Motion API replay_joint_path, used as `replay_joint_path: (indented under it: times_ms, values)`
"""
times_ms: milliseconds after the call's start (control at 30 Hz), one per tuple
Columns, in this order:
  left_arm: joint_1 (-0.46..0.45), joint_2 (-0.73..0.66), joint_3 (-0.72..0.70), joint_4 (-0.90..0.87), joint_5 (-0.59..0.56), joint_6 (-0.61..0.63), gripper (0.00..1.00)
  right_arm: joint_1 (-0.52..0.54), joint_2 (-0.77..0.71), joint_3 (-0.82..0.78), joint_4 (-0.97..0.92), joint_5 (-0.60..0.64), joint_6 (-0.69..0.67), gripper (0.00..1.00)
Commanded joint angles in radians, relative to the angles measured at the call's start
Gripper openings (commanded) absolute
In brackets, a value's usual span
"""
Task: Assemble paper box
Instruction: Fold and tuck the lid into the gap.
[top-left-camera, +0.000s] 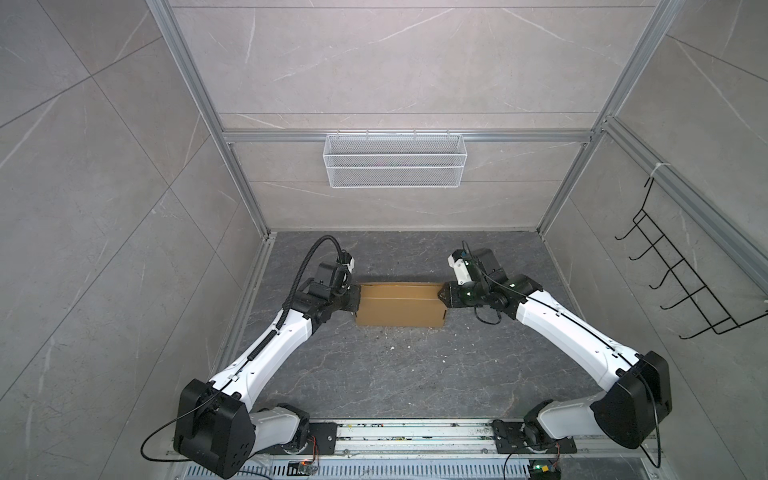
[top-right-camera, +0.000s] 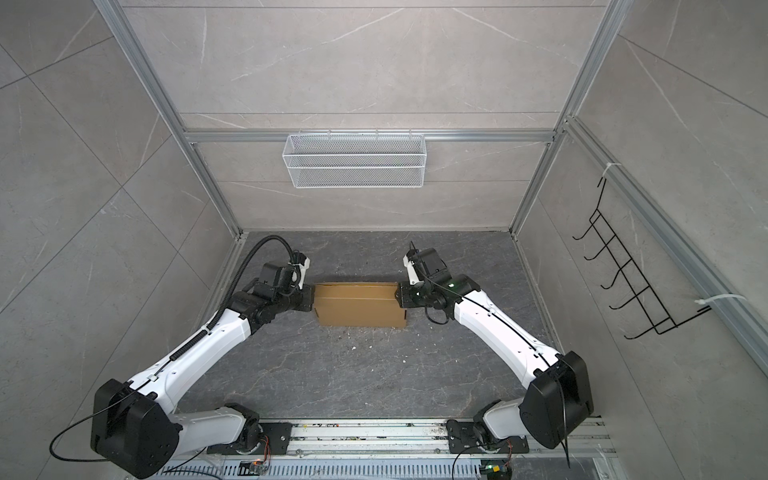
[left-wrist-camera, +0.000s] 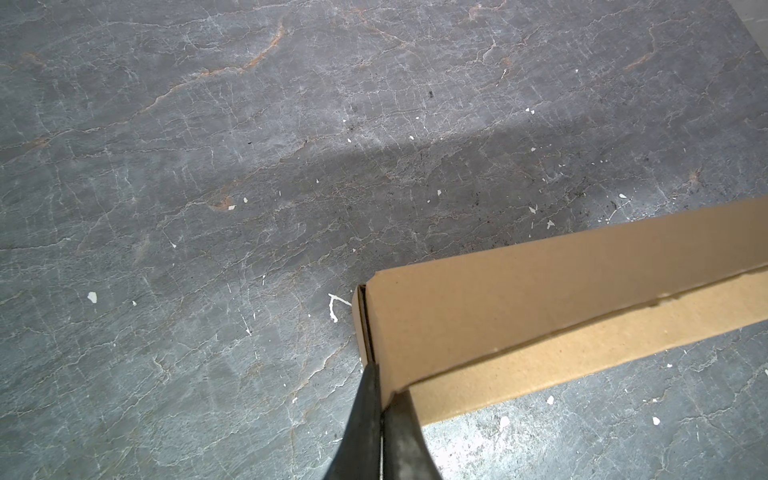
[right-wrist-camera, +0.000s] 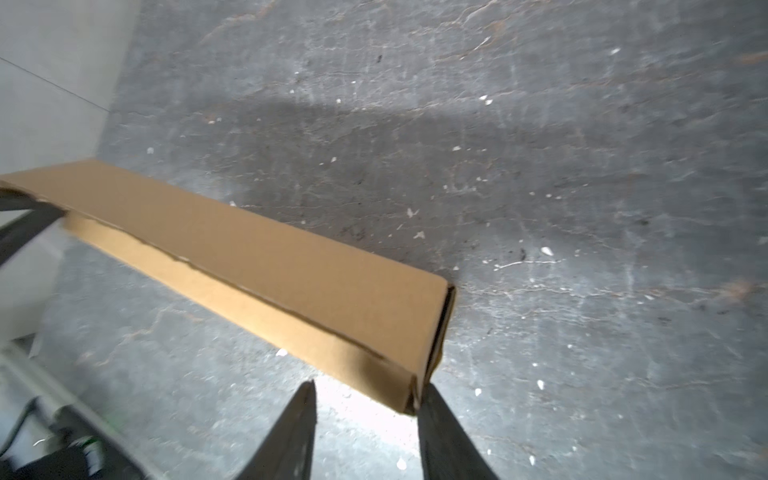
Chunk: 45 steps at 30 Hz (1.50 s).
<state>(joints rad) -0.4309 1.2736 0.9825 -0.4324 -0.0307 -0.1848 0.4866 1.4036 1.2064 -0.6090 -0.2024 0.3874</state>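
The paper box (top-left-camera: 401, 305) (top-right-camera: 359, 307) is a closed, shallow brown cardboard mailer. It stands on one long side on the dark stone table, between my two grippers. My left gripper (top-left-camera: 356, 300) (top-right-camera: 311, 300) is at its left end. In the left wrist view this gripper (left-wrist-camera: 384, 384) is shut, pinching the end edge of the box (left-wrist-camera: 540, 316). My right gripper (top-left-camera: 442, 297) (top-right-camera: 400, 296) is at the right end. In the right wrist view it (right-wrist-camera: 369, 386) is open, and the corner of the box (right-wrist-camera: 270, 270) lies against the inner side of one finger (right-wrist-camera: 440, 424).
A white wire mesh basket (top-left-camera: 395, 160) hangs on the back wall. A black wire hook rack (top-left-camera: 681, 270) hangs on the right wall. Aluminium frame posts stand at the back corners, and the arms' base rail (top-left-camera: 415, 436) runs along the front. Small white crumbs dot the table (top-left-camera: 395, 374).
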Motion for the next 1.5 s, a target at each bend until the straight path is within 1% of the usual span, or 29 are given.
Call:
replay_joint_path:
  times_ms: [0, 67, 100, 133, 167, 267, 333, 467, 567, 667, 767, 833, 933, 1100, 1233, 1367, 1467]
  values:
    - [-0.009, 0.068, -0.061, -0.2, 0.014, 0.025, 0.0, -0.077, -0.053, -0.004, -0.014, -0.246, 0.119, 0.46]
    - [-0.009, 0.072, -0.062, -0.199, 0.015, 0.025, 0.0, -0.111, -0.061, -0.023, 0.029, -0.323, 0.236, 0.46]
    - [-0.009, 0.073, -0.061, -0.2, 0.015, 0.025, 0.0, -0.115, -0.057, -0.013, 0.024, -0.326, 0.268, 0.46]
    - [-0.009, 0.071, -0.063, -0.196, 0.017, 0.024, 0.0, -0.116, -0.049, 0.006, 0.004, -0.321, 0.271, 0.46]
    - [-0.009, 0.073, -0.065, -0.194, 0.017, 0.025, 0.0, -0.115, -0.035, 0.04, -0.039, -0.289, 0.249, 0.47]
    - [-0.009, 0.077, -0.065, -0.19, 0.019, 0.025, 0.0, -0.098, 0.007, 0.138, -0.146, -0.157, 0.132, 0.47]
    - [-0.009, 0.079, -0.064, -0.19, 0.02, 0.024, 0.0, -0.098, 0.033, 0.154, -0.152, -0.112, 0.126, 0.47]
    - [-0.009, 0.07, -0.068, -0.19, 0.016, 0.025, 0.0, -0.097, 0.066, 0.137, -0.095, -0.129, 0.233, 0.46]
    - [-0.009, 0.066, -0.072, -0.19, 0.018, 0.024, 0.0, -0.098, 0.082, 0.142, -0.085, -0.108, 0.289, 0.46]
    - [-0.009, 0.067, -0.075, -0.189, 0.019, 0.022, 0.0, -0.098, 0.081, 0.155, -0.088, -0.08, 0.301, 0.45]
    - [-0.009, 0.069, -0.075, -0.186, 0.019, 0.022, 0.0, -0.097, 0.091, 0.163, -0.084, -0.087, 0.291, 0.4]
    - [-0.009, 0.07, -0.074, -0.186, 0.021, 0.022, 0.0, -0.099, 0.095, 0.159, -0.082, -0.085, 0.289, 0.39]
    - [-0.009, 0.069, -0.074, -0.185, 0.022, 0.022, 0.0, -0.097, 0.1, 0.133, -0.062, -0.089, 0.301, 0.38]
    - [-0.011, 0.061, -0.074, -0.198, 0.013, 0.022, 0.0, -0.097, 0.091, 0.068, -0.018, -0.095, 0.327, 0.31]
    - [-0.013, 0.064, -0.07, -0.211, -0.002, 0.024, 0.0, -0.097, 0.085, 0.035, 0.003, -0.097, 0.329, 0.28]
    - [-0.022, 0.064, -0.066, -0.223, -0.014, 0.028, 0.0, -0.098, 0.092, 0.026, 0.016, -0.103, 0.328, 0.28]
    - [-0.03, 0.067, -0.065, -0.234, -0.031, 0.036, 0.0, -0.102, 0.099, 0.049, 0.01, -0.104, 0.317, 0.3]
